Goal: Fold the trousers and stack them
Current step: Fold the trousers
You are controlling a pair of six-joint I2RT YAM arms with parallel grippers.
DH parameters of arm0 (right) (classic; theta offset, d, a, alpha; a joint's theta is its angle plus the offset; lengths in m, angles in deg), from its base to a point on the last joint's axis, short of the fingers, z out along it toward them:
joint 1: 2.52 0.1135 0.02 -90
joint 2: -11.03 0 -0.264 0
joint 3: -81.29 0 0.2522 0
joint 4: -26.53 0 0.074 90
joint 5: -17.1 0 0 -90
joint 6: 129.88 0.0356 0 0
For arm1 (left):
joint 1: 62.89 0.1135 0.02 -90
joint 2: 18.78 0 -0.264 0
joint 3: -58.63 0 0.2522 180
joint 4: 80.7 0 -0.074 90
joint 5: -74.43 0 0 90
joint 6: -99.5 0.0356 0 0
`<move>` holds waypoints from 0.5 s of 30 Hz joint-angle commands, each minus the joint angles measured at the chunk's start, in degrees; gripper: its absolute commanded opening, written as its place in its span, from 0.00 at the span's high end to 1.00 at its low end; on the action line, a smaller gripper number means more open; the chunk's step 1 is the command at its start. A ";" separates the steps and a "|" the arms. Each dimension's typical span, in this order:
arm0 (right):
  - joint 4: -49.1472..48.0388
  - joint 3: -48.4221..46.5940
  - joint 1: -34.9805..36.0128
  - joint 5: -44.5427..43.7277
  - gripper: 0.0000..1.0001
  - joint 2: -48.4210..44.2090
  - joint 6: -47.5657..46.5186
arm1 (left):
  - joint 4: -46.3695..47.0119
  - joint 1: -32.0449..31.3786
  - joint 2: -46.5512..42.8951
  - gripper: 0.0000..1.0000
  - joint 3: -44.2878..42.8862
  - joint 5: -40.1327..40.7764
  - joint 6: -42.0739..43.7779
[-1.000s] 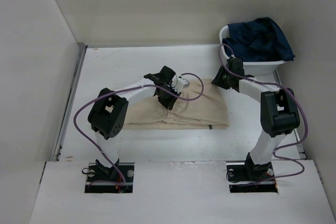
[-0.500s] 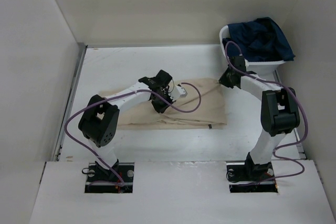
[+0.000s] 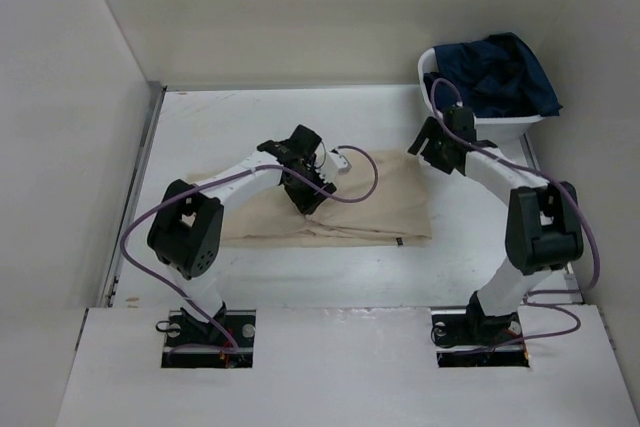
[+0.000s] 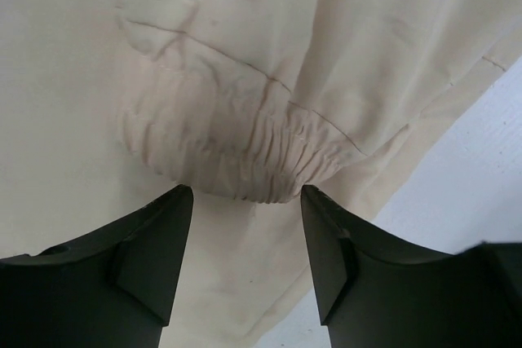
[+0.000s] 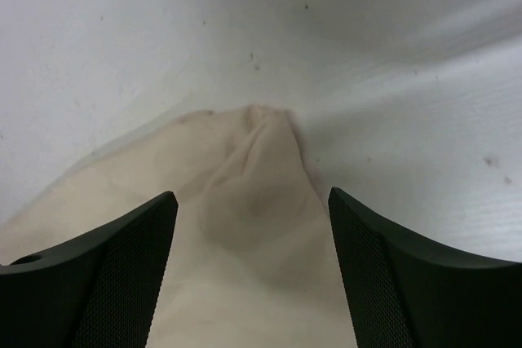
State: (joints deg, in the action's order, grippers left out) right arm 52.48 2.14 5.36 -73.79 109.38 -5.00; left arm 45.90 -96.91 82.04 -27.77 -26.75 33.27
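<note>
A: Trousers (image 3: 385,202)?
B: Lying flat on table (image 3: 250,117), left of basket (image 3: 497,125), nearer the arm bases.
A: L gripper (image 4: 246,193)?
B: Jaws apart, nothing btwn. Over the trousers where cloth gathers, well left of basket.
A: R gripper (image 5: 253,197)?
B: Wide, empty. Over the trousers' corner, just left of basket.

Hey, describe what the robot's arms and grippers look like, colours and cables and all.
The left arm and right arm have white links with bulky black joint housings, and a purple cable loops along each. The left gripper and right gripper each have two dark wedge-shaped fingers; the right's show fine mesh texture.
</note>
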 commanded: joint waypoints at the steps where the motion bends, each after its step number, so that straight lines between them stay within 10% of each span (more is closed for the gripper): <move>1: 2.04 4.89 1.13 -2.00 0.19 -10.52 -2.18 | 0.97 0.84 -4.57 0.45 -3.99 -1.39 -2.32; 7: 2.50 20.28 1.39 -0.80 0.17 -21.44 1.87 | -0.61 2.69 -6.95 0.43 -4.88 -1.74 -3.03; 15: -6.12 21.88 -0.28 10.90 0.22 -13.10 -0.33 | 0.35 5.32 -7.48 0.41 -5.93 -1.92 -3.99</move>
State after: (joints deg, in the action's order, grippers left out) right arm 51.91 25.29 5.38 -67.69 94.49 -4.33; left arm 45.44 -92.23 77.01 -31.05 -27.58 30.62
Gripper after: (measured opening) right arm 0.799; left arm 0.581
